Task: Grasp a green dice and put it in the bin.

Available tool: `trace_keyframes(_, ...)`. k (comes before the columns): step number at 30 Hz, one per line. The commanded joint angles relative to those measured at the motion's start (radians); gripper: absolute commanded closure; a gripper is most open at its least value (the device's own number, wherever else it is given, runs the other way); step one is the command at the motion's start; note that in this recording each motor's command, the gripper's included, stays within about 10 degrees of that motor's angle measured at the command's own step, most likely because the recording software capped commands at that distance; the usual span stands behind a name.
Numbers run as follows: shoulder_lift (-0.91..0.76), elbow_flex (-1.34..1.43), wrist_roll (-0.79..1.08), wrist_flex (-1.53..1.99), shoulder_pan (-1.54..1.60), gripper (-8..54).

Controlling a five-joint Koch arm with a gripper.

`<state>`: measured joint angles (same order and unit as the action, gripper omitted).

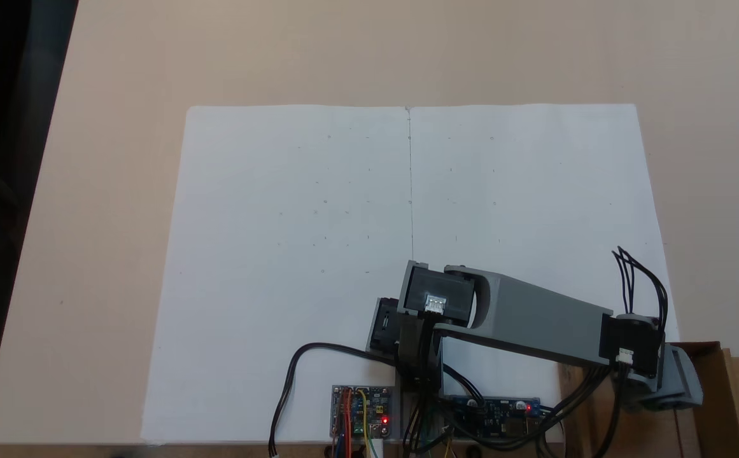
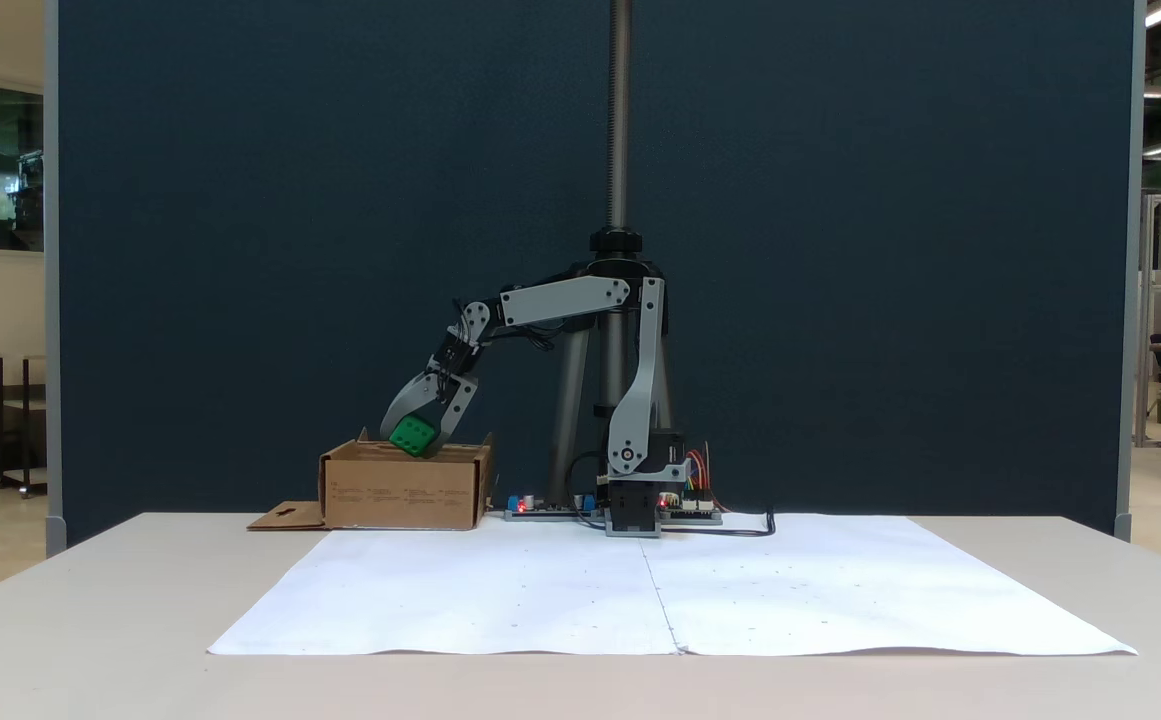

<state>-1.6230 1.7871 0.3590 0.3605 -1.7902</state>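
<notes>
Currently, status:
claw point(image 2: 418, 440): pinching the green dice point(image 2: 413, 435), tips just above the bin's rim
green dice: left of centre, over the open top of the bin point(image 2: 400, 490)
bin: on tabletop point(image 2: 90, 600), flap point(image 2: 285, 517) lying flat at frame left
arm point(image 1: 534, 318): reaching to lower left, over the bin point(image 1: 725, 394)

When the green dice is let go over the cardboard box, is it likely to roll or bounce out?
The green dice, held in the claw just above the bin, has rounded edges, so it may tumble briefly. Its flat faces should settle it quickly. It hangs close to the rim, so escape seems unlikely.
</notes>
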Motion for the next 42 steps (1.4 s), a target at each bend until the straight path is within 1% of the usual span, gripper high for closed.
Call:
trace_keyframes(1, 0.005, -0.018, 0.023, 0.008, -0.014, 29.4)
trace_keyframes(3, 0.018, -0.018, 0.029, 0.002, -0.015, 28.2)
trace_keyframes(4, 0.025, -0.018, 0.028, -0.011, -0.015, 24.9)
trace_keyframes(5, 0.037, -0.018, 0.028, -0.028, -0.017, 17.1)
trace_keyframes(6, 0.046, -0.018, 0.028, -0.041, -0.015, 12.3)
trace_keyframes(7, 0.055, -0.018, 0.028, -0.049, -0.015, 10.3)
trace_keyframes(10, 0.055, -0.017, 0.021, -0.058, -0.017, -1.1)
trace_keyframes(14, 0.051, -0.018, 0.017, -0.074, -0.014, 0.1)
trace_keyframes(16, 0.025, -0.025, -0.015, -0.084, -0.003, 0.6)
trace_keyframes(22, -0.135, -0.084, -0.259, -0.256, 0.156, 2.9)
trace_keyframes(26, -0.179, -0.21, -0.403, -0.262, 0.313, 2.9)
trace_keyframes(32, -0.233, -0.238, -0.416, -0.368, 0.635, 2.2)
trace_keyframes(42, -0.377, -0.181, -0.414, -0.368, 1.14, 2.1)
